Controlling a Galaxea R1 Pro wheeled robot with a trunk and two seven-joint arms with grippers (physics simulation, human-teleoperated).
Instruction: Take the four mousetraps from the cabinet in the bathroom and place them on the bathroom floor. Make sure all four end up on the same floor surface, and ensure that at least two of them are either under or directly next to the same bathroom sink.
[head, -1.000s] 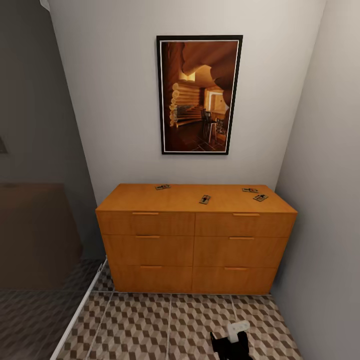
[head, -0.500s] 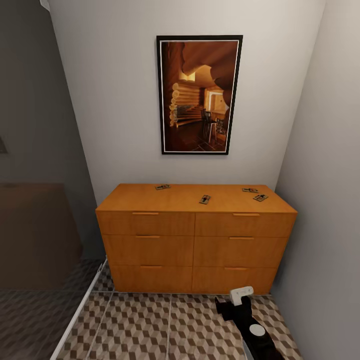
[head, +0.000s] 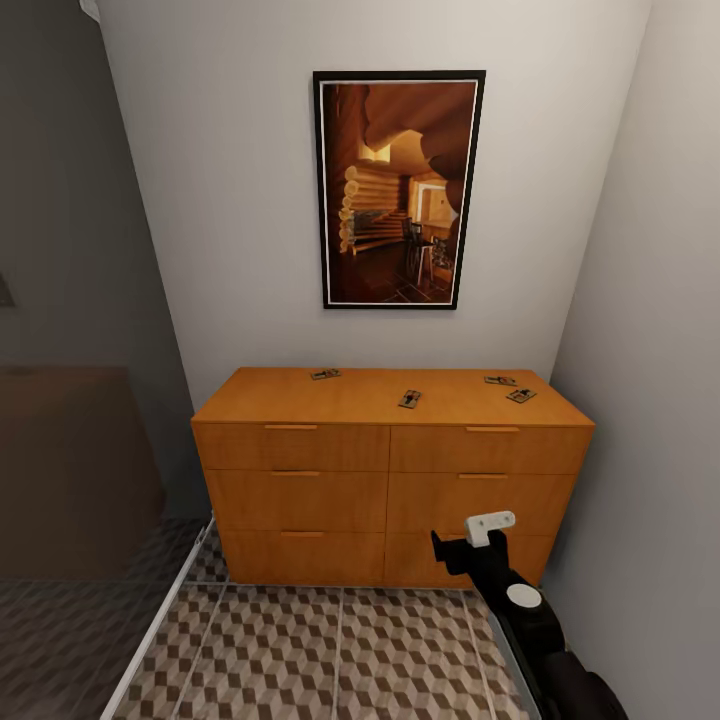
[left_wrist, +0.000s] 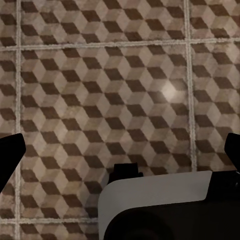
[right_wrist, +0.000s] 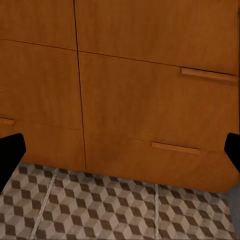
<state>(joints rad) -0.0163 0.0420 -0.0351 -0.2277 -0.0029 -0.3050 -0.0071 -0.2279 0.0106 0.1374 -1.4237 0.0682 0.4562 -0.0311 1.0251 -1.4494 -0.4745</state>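
Mousetraps (head: 409, 399) lie scattered on the cabinet (head: 390, 480) top, within reach from the front; the right gripper (head: 468, 540), jaws spread wide, points at its drawers.

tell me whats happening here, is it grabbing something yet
Not yet. All four mousetraps lie on top of the orange-brown cabinet, none touched. The right gripper is raised in front of the cabinet's lower right drawers, fingers spread wide and empty. The left gripper points down at the patterned bathroom floor, also open and holding nothing.
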